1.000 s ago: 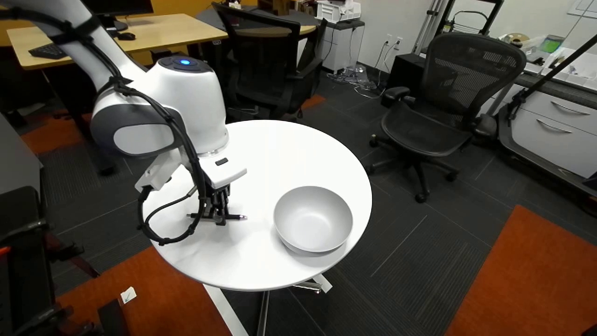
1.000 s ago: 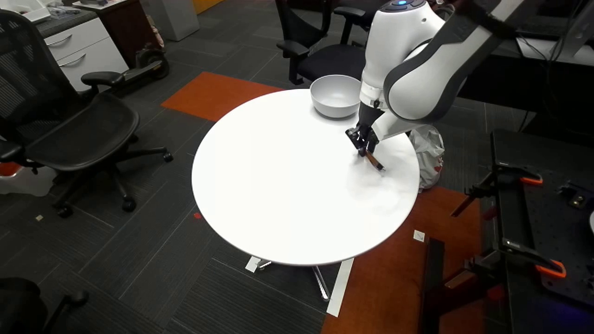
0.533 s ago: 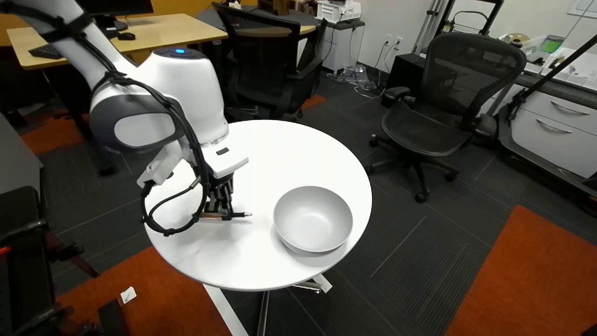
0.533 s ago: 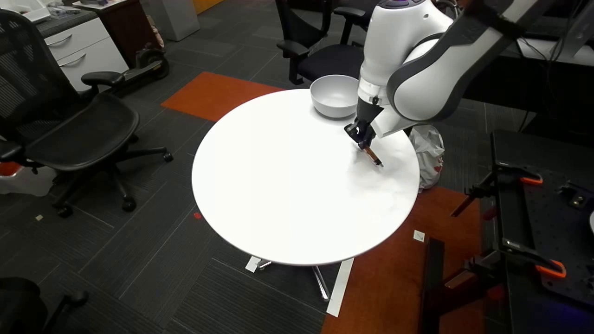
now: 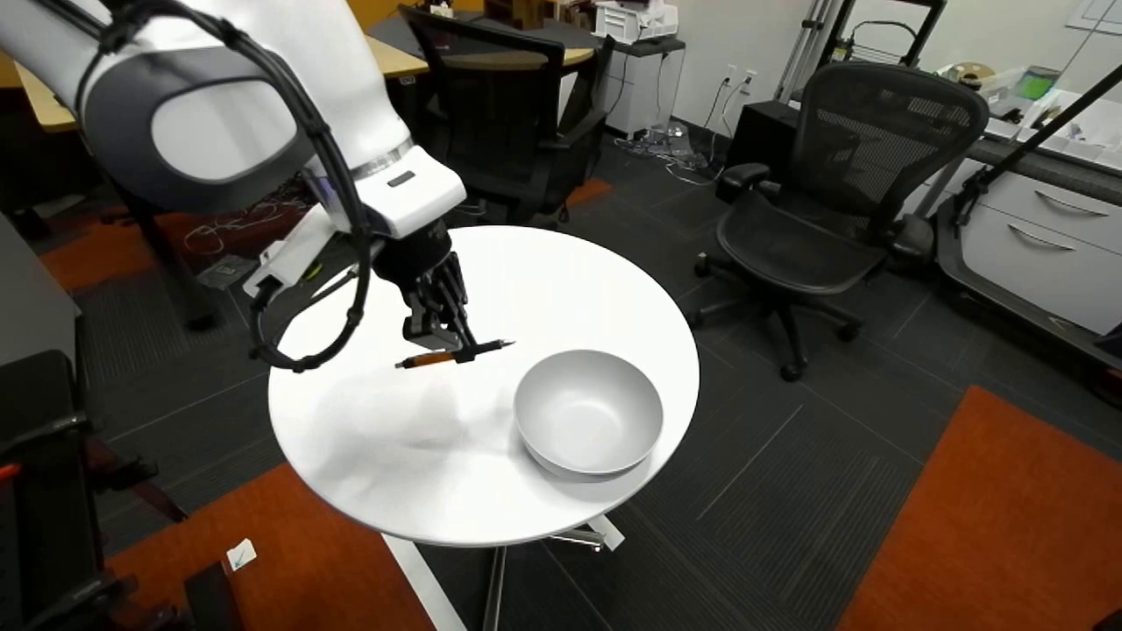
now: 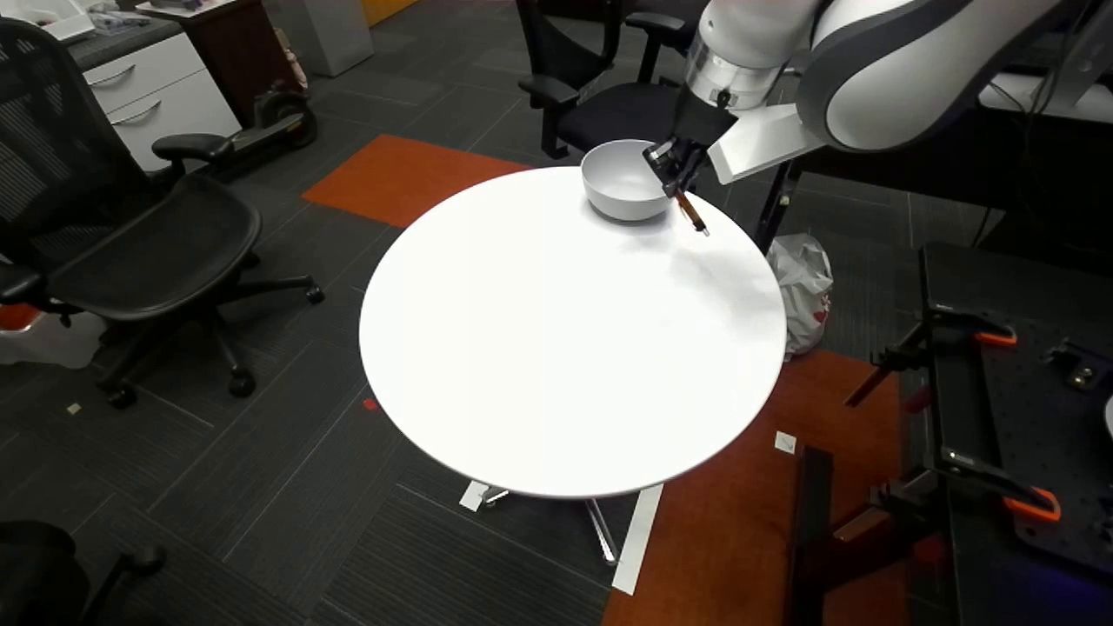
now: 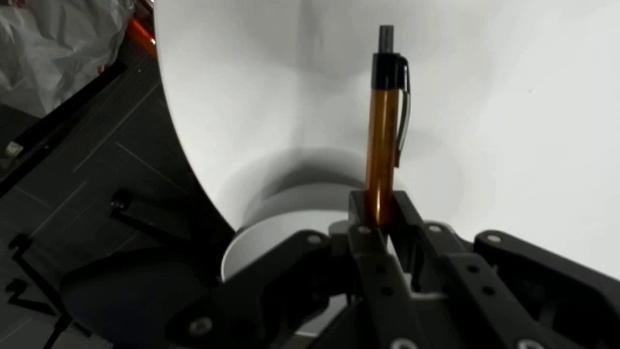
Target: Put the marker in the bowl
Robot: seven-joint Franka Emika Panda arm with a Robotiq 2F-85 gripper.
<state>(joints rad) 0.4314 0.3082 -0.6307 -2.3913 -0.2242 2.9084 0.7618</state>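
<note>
The marker is an orange-brown pen with dark ends, in both exterior views (image 5: 431,358) (image 6: 692,213) and the wrist view (image 7: 381,131). My gripper (image 5: 465,353) is shut on it and holds it roughly level above the table. The fingers also show in an exterior view (image 6: 676,187) and the wrist view (image 7: 379,208). The grey-white bowl (image 5: 587,416) stands on the table, beside and below the gripper. It also shows in an exterior view (image 6: 619,178), partly behind the gripper, and in the wrist view (image 7: 300,198), where the fingers hide part of it.
The round white table (image 5: 605,298) bears the bowl near its edge. A black chair (image 5: 841,175) stands beyond the table. A plastic bag (image 6: 800,287) lies on the floor by the table. A dark bench with orange-tipped clamps (image 6: 1009,374) stands nearby.
My gripper has risen from the table surface with the marker in it and moved nearer the bowl. The marker is lifted clear of the table. The bowl has not moved.
</note>
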